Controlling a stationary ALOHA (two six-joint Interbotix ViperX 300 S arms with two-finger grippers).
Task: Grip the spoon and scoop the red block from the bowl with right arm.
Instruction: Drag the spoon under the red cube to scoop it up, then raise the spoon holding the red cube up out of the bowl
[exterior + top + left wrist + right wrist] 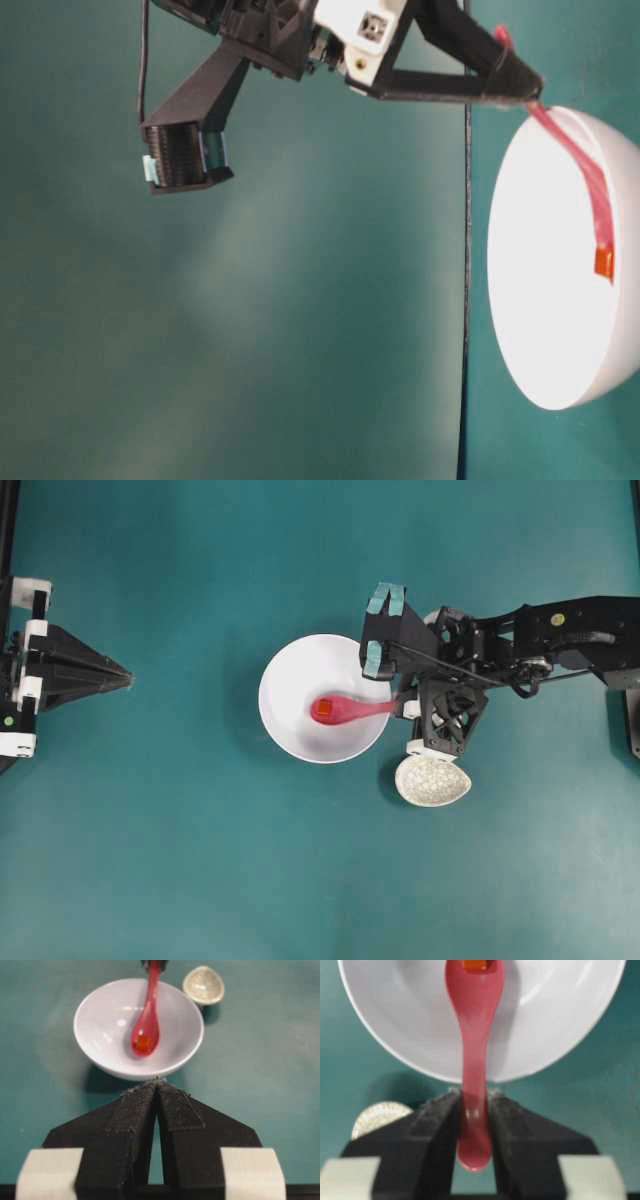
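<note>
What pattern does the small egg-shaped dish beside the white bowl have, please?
A grey crackle pattern on cream small egg-shaped dish, clearest in the overhead view.

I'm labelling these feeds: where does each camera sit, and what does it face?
Overhead: looks straight down; both arms, right hand holding spoon.
Table-level: low side view of bowl; right arm.
Left wrist: faces bowl past shut left hand.
Right wrist: along the spoon.
All four share the bowl and the red block.
</note>
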